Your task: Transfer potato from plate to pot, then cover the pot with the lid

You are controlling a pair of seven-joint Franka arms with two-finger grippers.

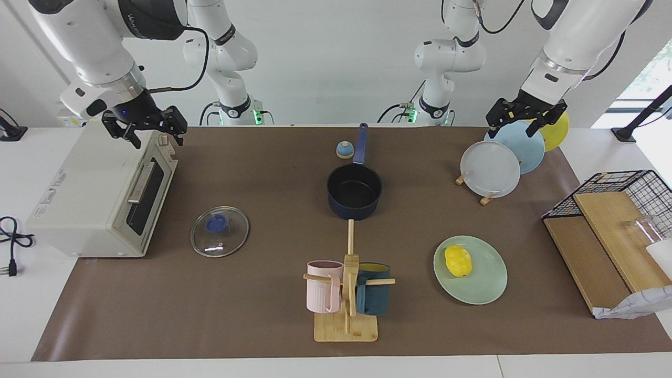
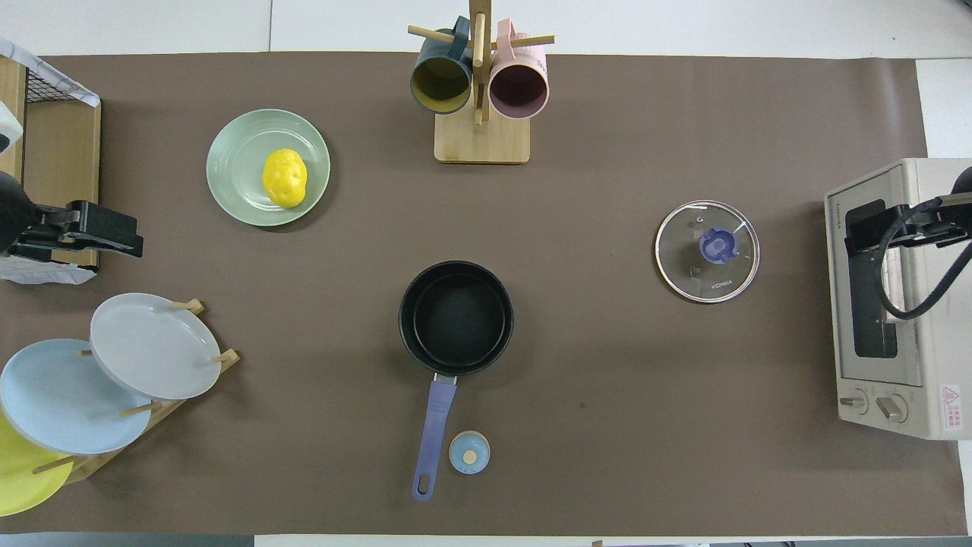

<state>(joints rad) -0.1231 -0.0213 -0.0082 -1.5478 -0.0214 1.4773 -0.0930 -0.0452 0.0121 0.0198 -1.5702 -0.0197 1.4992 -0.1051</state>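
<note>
A wooden mug rack carrying a pink mug and a dark teal mug is seen at the edge of the worktop farthest from the robots, midway along it. Just beside it, toward the left arm's end, the yellow potato is shown lying on the pale green plate. The dark blue pot is set at the middle of the brown mat, empty, its long handle pointed at the robots' edge, with a small blue bell just beside the handle. The glass lid is laid flat on the mat toward the right arm's end, well apart from the pot, near the front of a white toaster oven.

The left gripper is held raised over a rack of upright plates near the corner at the robots' edge, wrist bent downward, fingers parted and gripping nothing. The right gripper is held above the toaster oven at the other corner of that edge, forearm sloped down from the shoulder, fingers likewise parted and empty. A wire basket and wooden boards are seen at the left arm's end of the table.
</note>
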